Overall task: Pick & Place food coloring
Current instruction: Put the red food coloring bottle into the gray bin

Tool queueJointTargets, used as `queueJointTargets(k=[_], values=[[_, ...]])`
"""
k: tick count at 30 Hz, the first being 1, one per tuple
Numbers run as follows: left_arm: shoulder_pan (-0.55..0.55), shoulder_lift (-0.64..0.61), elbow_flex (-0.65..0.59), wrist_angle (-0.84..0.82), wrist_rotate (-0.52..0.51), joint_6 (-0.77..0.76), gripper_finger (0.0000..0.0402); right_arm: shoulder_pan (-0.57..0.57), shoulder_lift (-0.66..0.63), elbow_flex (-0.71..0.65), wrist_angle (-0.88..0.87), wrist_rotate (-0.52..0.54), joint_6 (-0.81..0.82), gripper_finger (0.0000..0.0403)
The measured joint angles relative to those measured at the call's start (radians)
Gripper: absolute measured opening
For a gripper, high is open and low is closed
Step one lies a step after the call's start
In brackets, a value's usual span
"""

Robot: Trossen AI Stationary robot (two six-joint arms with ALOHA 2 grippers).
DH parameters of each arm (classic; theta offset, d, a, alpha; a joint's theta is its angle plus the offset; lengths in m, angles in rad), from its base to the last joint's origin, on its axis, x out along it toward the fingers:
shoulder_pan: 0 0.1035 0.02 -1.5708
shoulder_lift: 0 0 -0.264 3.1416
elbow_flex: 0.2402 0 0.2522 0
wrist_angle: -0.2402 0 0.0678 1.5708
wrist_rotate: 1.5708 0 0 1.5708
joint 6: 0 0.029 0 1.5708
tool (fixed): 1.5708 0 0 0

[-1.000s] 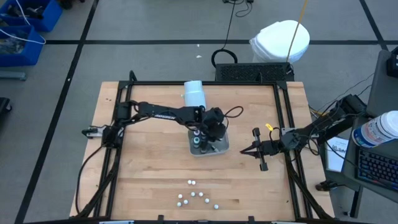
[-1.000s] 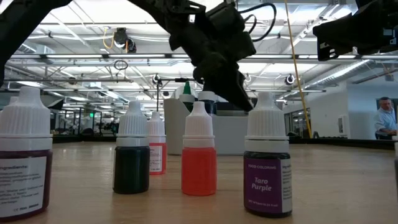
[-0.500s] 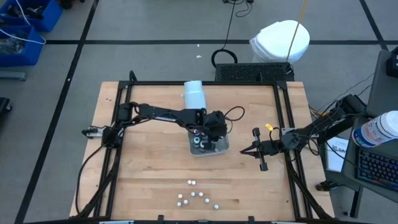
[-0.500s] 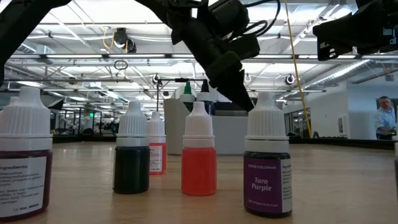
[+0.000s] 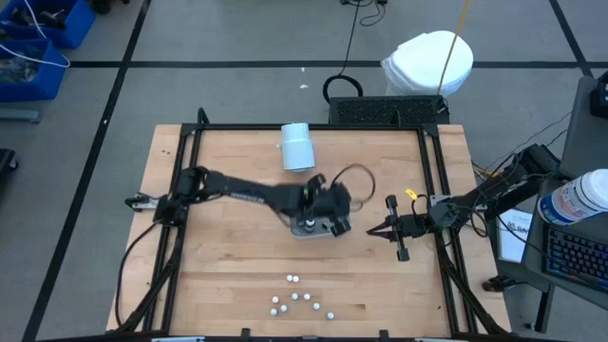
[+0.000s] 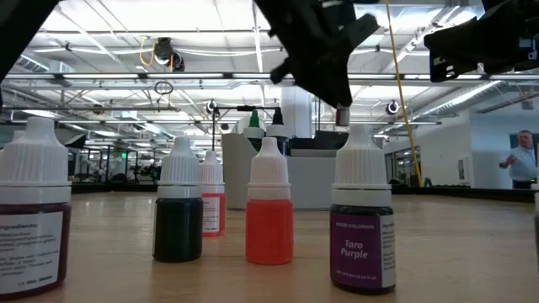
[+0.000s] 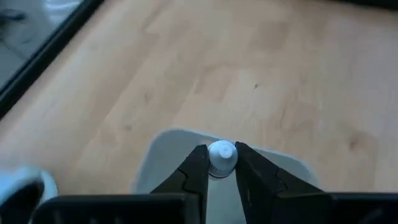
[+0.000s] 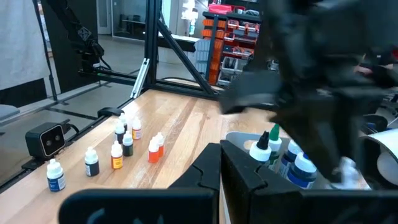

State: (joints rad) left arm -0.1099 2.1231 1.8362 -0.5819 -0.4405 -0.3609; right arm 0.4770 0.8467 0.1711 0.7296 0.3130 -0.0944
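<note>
Above the grey tray (image 5: 340,227) in the high view, the left gripper (image 5: 312,217) hangs. In the left wrist view, its fingers (image 7: 198,168) pinch a white-capped food coloring bottle (image 7: 221,157). The right gripper (image 5: 372,231) waits nearby, fingers shut.

The table (image 5: 228,266) is pale wood planking, edged by a black frame; on it near the middle sits a grey tray (image 5: 337,226); toward the far edge lies a white cylinder (image 5: 296,147) on its side; near the front edge stands a loose cluster of small food coloring bottles (image 5: 301,297), well apart from the tray.
</note>
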Motion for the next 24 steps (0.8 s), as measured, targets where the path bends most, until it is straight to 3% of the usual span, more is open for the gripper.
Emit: queueJointTargets(k=[4,6,15,24], values=[[-0.082,0.001,0.000,0.009,-0.188,-0.133,0.0065,0.000,0.000,0.000,0.000,0.000,0.000,0.0002],[-0.096,0.000,-0.002,0.009,-0.234,-0.177,0.0069,0.000,0.000,0.000,0.001,0.000,0.000,0.0002],[-0.116,0.024,-0.086,0.033,-0.254,-0.370,0.0071,0.000,0.000,0.000,0.044,-0.001,0.000,0.0002],[-0.098,0.066,-0.092,0.072,-0.268,-0.342,0.0071,0.000,-0.001,0.000,0.054,-0.003,0.000,0.0002]])
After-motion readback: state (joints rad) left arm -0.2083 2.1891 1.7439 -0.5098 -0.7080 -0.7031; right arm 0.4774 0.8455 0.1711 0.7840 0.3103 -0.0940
